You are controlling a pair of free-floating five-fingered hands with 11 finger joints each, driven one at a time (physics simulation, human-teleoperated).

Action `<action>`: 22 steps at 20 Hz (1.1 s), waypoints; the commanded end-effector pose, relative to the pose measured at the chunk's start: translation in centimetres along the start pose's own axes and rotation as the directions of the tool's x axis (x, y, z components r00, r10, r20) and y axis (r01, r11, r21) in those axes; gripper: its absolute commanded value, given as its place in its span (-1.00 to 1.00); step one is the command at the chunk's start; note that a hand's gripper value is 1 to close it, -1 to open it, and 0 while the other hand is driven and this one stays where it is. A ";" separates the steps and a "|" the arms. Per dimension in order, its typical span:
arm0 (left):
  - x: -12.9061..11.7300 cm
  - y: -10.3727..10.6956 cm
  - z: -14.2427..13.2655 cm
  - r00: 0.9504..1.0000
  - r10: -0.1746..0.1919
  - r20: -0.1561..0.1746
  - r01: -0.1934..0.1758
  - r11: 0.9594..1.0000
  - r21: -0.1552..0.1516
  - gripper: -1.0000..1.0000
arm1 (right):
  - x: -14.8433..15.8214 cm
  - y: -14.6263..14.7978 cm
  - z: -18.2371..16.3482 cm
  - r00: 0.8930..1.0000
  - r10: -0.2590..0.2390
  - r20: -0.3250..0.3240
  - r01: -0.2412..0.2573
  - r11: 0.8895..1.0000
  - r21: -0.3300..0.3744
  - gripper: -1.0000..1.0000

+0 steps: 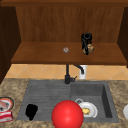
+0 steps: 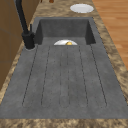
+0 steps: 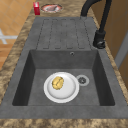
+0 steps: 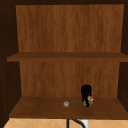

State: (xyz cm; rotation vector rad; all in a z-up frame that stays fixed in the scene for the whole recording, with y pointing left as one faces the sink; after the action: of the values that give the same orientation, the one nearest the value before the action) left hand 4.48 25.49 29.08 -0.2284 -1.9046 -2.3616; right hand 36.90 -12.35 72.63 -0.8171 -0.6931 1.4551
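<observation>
- Where the cabinet's lower shelf [image 1: 45,53] carries the work, we see the right hand [image 1: 86,42] fingers-down, curled round a speckled brown ball [image 1: 90,48] that sits on the shelf to the right of its middle.
- We find the same hand [image 4: 86,93] and ball [image 4: 90,101] in the upper view, about midway between the back wall and the front edge.
- We note a small grey knob [image 1: 66,50] on the shelf just left of the hand, apart from it; bare board runs from there to the left wall.
- We see the left hand [image 1: 31,111] well above the drainboard [image 1: 47,92], nearer the camera; we cannot tell how its fingers stand.
- We see a red sphere [image 1: 67,114] floating near the camera, overlapping a white plate [image 3: 61,87] with a yellow lump [image 3: 57,83] in the basin.
- We note the tap [image 1: 68,73] at the back edge, below the shelf.
</observation>
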 end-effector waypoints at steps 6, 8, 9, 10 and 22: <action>0.0 0.0 0.0 1.000 0.000 0.000 0.000 1.000 0.000 0.00 | 3.3 1.7 -9.9 1.000 0.000 -0.021 0.000 1.000 0.000 1.00; 0.0 0.0 0.0 1.000 0.000 0.000 0.000 1.000 0.000 0.00 | 3.7 1.9 -12.0 1.000 -0.001 -0.017 0.001 1.000 -0.023 1.00; 0.0 0.0 0.0 1.000 0.000 0.000 0.000 1.000 0.000 0.00 | 3.7 1.9 -12.9 1.000 -0.003 -0.012 0.002 1.000 -0.029 1.00; 0.0 0.0 0.0 1.000 0.000 0.000 0.000 1.000 0.000 0.00 | 3.6 1.6 -13.7 1.000 -0.005 -0.007 0.004 0.999 -0.040 1.00; 0.0 0.0 0.0 1.000 0.000 0.000 0.000 1.000 0.000 0.00 | 3.1 -1.6 -22.8 0.999 -0.024 0.024 0.023 0.999 0.047 1.00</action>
State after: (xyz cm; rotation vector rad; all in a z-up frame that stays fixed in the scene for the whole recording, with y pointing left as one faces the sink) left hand 4.48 25.49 29.08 -0.2284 -1.9046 -2.3616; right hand 54.05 -9.65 61.42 -0.7074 -0.6328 1.4753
